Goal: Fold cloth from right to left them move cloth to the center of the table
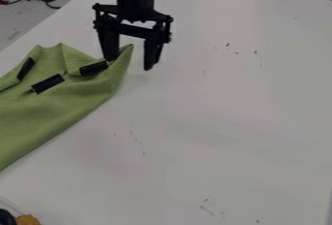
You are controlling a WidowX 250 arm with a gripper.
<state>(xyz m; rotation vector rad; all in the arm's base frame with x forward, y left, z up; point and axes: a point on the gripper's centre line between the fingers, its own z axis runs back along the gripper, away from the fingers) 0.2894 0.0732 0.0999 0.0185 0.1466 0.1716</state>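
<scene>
green cloth point(61, 107): sprawled over the left side of the frame and running out past its left edge, with a pointy corner point(128, 53) sticking up toward top center. Wrinkly along the upper edge, so not a neat flat sheet.
black gripper point(130, 64): upper middle of the frame, hanging pretty much straight down, its two fingers spread well apart. Doesn't look clamped on anything tbh.
gripper to cloth: this is the bit that matters imo. Nearly all of the fabric lies down and to the left of the gripper, but that corner pokes up in the gap, hugging the finger on the frame's left. The other finger is out past the cloth, over the bench point(227, 122). Can't tell if the near finger actually touches the fabric.
long lower edge: slants from the frame's left edge, low down, up to that corner, so the gripper sits right at its upper end.
only arm around: just the one, so no debate about which is nearer.
next move: I'd say close on the corner, then pull down-left across the cloth. Grab too shallow and the tip probably slips out. Fold still looks undone to me, centering too.
</scene>
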